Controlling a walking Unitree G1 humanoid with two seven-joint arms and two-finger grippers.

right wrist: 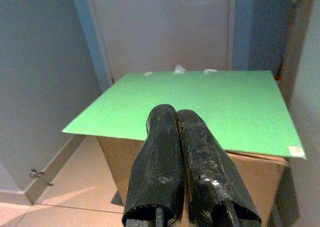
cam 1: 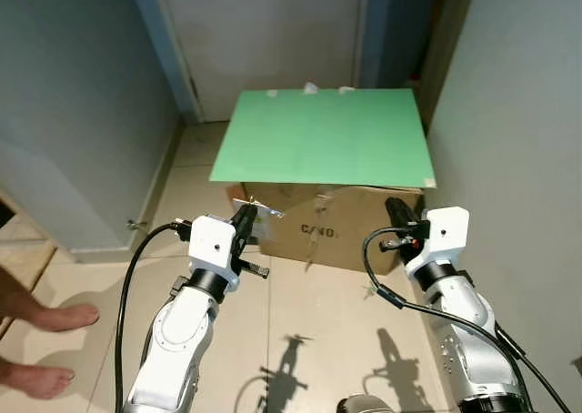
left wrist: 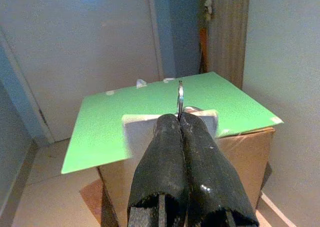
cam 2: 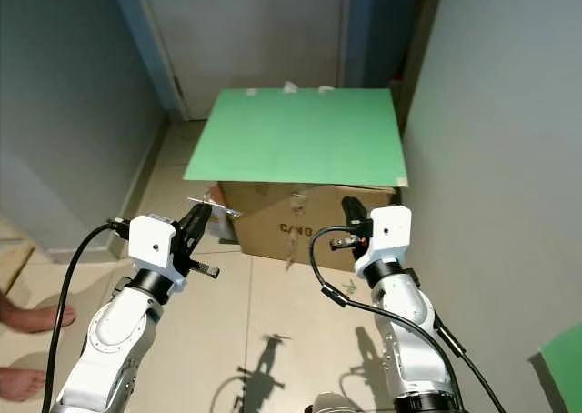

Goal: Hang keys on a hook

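- A person's bare feet (cam 1: pixel 45 319) stand on the tiled floor (cam 1: pixel 300 313) at the far left, beside the robot.
- The left end effector (cam 1: pixel 244 218) is raised in front of the robot, and its two black fingers (left wrist: pixel 172 152) are pressed together on the keys (cam 1: pixel 258 209).
- The keys are a metal ring (left wrist: pixel 180 98) that stands on edge out of the fingertips, with a flat pale tag (left wrist: pixel 135 132) that lies across behind the fingers. In the head views the tag juts out sideways from the fingertips towards the box.
- The left arm is bent at the elbow, forearm angled up and forward, with a black cable looping from the wrist down along its outer side. The end effector sits just short of the near left corner of the cardboard box (cam 1: pixel 336 226).
- The box rests on the floor and carries a green board (cam 1: pixel 323 135) on top that overhangs its sides; bits of pale tape show at the board's far edge.
- The right end effector (cam 1: pixel 396 211) is lifted to about the same height on the other side, near the box's right front corner. Its fingers (right wrist: pixel 187 152) are closed against each other with nothing between them.
- The right arm is likewise bent, with a black cable curling below the wrist.
- Behind the box is a pale door (cam 1: pixel 273 31) with a blue frame; grey walls close in on both sides, the right wall (cam 1: pixel 518 113) just beside the box.
- Shadows of both arms fall on the tiles in front of the box.
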